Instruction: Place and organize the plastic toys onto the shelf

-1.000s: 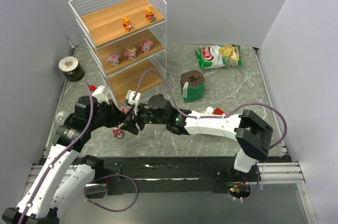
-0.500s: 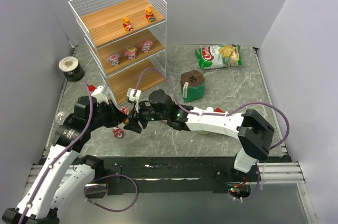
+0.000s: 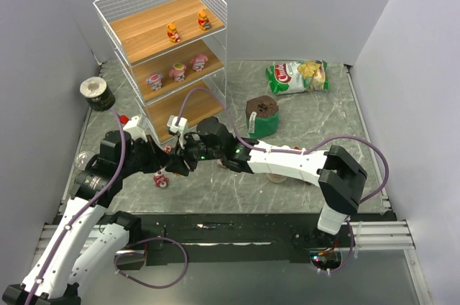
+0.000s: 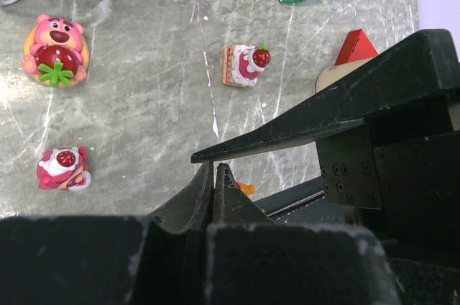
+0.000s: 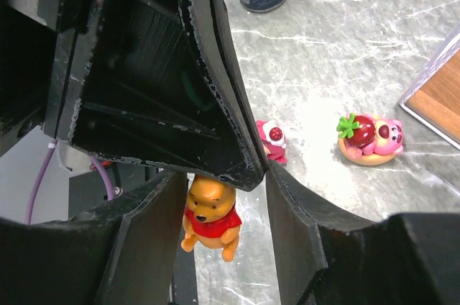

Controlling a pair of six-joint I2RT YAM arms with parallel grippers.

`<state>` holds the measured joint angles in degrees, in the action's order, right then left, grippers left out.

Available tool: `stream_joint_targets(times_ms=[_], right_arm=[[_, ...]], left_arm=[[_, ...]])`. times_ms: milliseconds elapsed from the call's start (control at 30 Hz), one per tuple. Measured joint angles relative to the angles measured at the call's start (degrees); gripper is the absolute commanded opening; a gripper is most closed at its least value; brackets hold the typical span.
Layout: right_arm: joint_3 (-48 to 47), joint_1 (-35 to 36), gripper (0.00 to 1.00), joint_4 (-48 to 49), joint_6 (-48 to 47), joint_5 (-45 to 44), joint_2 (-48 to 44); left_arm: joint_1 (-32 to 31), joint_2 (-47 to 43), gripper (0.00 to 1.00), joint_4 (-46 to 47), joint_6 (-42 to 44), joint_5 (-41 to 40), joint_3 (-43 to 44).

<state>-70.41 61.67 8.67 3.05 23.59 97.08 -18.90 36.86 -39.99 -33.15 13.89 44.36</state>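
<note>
At six o'clock from the shelf, my clenched left claw barely pinches the yellow bear toy. My right claw straddles it, unclenched. If I let go too early, it could drop onto the bench.

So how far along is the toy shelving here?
Done: five toys on the shelf, two orange-yellow figurines on top, three pink figurines on the middle tier. In hand: a yellow bear figurine hangs from the shut left fingers, open right fingers either side. Left: pink bear, cake slice, strawberry toy on the table.
</note>
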Motion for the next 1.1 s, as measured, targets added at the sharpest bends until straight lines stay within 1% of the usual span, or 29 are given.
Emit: stream_joint_targets(times_ms=[100, 367, 500, 567, 633, 667, 767, 800, 867, 900, 933, 967, 1000, 1033, 1100], right_arm=[[-0.52, 0.00, 0.57, -0.66, 0.07, 0.02, 0.28], [-0.59, 0.00, 0.58, -0.90, 0.04, 0.00, 0.37], [-0.59, 0.00, 0.59, -1.18, 0.04, 0.00, 0.39], [-0.61, 0.00, 0.59, -1.46, 0.02, 0.00, 0.46], [-0.61, 0.00, 0.56, -1.64, 0.04, -0.09, 0.59], [-0.61, 0.00, 0.54, -1.75, 0.02, -0.11, 0.61], [-0.61, 0.00, 0.39, -1.88, 0.11, -0.07, 0.63], [-0.61, 0.00, 0.26, -1.88, 0.17, 0.00, 0.63], [-0.61, 0.00, 0.13, -1.99, 0.02, -0.17, 0.68], [-0.61, 0.00, 0.01, -2.08, 0.26, -0.15, 0.68], [-0.61, -0.04, 0.00, -2.16, 0.35, -0.17, 0.68], [-0.61, -0.11, 0.00, -2.19, 0.31, -0.37, 0.68], [-0.61, -0.15, 0.00, -2.25, 0.46, -0.37, 0.68], [-0.61, -0.15, 0.00, -2.21, 0.59, -0.37, 0.68], [-0.61, -0.15, 0.00, -2.08, 0.68, -0.59, 0.68]], left_arm=[[0.00, 0.00, 0.01, -0.11, 0.00, 0.00, 0.02], [0.00, 0.00, 0.01, -0.15, 0.00, -0.11, 0.02], [0.00, 0.00, 0.01, -0.15, 0.00, -0.22, 0.02], [0.00, 0.00, 0.01, -0.15, -0.02, -0.26, 0.04], [0.00, 0.00, 0.01, -0.20, -0.02, -0.26, 0.13], [0.00, 0.00, 0.01, -0.22, -0.02, -0.26, 0.26], [0.00, 0.00, 0.01, -0.15, -0.02, -0.28, 0.70], [0.00, 0.00, 0.01, -0.11, -0.02, -0.37, 0.74], [0.00, 0.00, 0.01, -0.20, 0.00, -0.63, 0.76], [0.00, -0.02, 0.01, -0.24, 0.02, -0.68, 0.76], [0.00, 0.00, 0.02, -0.20, 0.04, -0.70, 0.76], [0.00, 0.00, 0.09, -0.20, 0.04, -0.70, 0.76], [0.00, 0.00, 0.21, -0.22, 0.07, -0.76, 0.76], [0.00, 0.00, 0.42, -0.17, 0.04, -0.87, 0.79], [0.02, 0.00, 0.59, -0.59, 0.66, -1.55, 0.98]])
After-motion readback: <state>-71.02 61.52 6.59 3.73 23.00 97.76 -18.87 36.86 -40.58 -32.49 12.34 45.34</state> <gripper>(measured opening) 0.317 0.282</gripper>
